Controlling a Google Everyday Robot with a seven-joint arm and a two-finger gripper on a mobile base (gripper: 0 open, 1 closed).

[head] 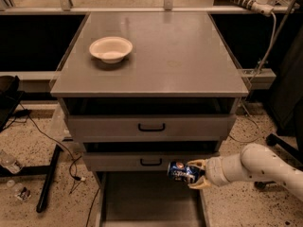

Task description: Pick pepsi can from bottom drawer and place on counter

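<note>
So on the left there's a white bowl sitting near the back-left corner of the counter, and the rest of that top looks free. Under it are two grey-fronted drawers with black handles, both a bit ajar. The bottom drawer is pulled right out and its floor is bare.

The pepsi can isn't lying in the drawer. It's sideways in the air over the drawer's back-right corner, just in front of the lower handled drawer. The gripper comes in from the right on the white arm, with one finger above and one below, pinching the can's right end.

I'd say the pick is done and this is the lift/carry step. The next move needs a good climb straight up and back out, so it clears the drawer fronts and the counter's front edge. Then it can swing in over the front-right part of the counter, well away from the bowl.
</note>
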